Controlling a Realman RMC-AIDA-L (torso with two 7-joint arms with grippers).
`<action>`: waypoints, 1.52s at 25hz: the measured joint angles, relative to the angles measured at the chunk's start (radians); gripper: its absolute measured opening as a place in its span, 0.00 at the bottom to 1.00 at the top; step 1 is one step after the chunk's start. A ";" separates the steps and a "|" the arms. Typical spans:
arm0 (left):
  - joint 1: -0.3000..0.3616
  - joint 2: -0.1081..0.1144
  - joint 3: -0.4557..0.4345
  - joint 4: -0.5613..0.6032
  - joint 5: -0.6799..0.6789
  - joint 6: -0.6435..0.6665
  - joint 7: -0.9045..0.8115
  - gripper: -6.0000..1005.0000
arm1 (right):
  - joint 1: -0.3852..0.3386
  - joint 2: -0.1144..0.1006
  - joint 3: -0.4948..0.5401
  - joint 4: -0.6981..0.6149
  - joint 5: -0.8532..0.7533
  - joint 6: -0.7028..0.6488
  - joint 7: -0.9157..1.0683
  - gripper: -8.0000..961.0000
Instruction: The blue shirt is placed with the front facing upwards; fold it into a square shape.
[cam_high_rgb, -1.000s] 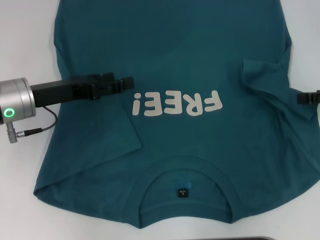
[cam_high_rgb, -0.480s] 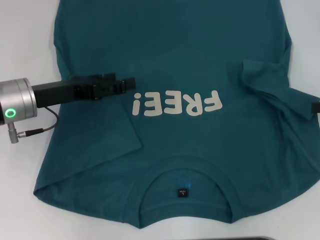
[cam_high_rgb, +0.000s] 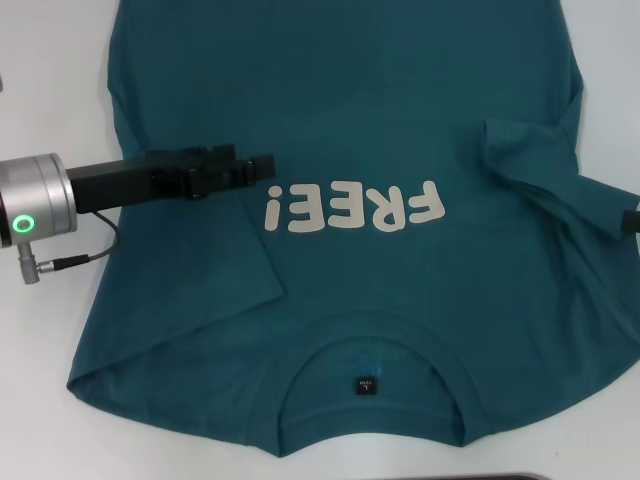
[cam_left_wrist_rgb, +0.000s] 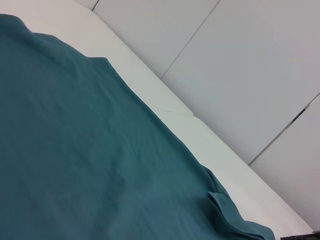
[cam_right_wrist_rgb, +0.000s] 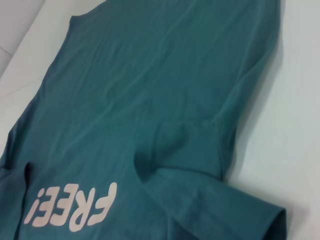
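Both sleeves lie folded onto the blue shirt (cam_high_rgb: 400, 120); my left gripper (cam_high_rgb: 262, 166), jaws together beside its lettering, should lift clear without dragging cloth.

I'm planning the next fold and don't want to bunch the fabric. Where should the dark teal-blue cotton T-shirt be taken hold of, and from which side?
Probably at the dark teal-blue cotton T-shirt's right sleeve, coming in from the robot's right. That sleeve lies folded over the chest with a raised, creased edge, which gives something to pinch. The right gripper sits at that edge of the view; the left gripper hovers beside the "FREE!" lettering.
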 joint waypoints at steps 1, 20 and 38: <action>0.000 0.000 0.000 0.000 0.001 0.000 0.000 0.88 | 0.000 0.002 0.000 0.003 0.000 0.007 0.000 0.97; 0.002 0.000 0.000 0.001 0.005 0.003 0.001 0.88 | 0.031 0.030 0.000 0.016 0.011 0.057 -0.001 0.97; -0.003 0.003 0.000 -0.002 0.003 0.004 0.001 0.88 | 0.025 0.023 -0.002 0.012 0.007 0.041 0.008 0.97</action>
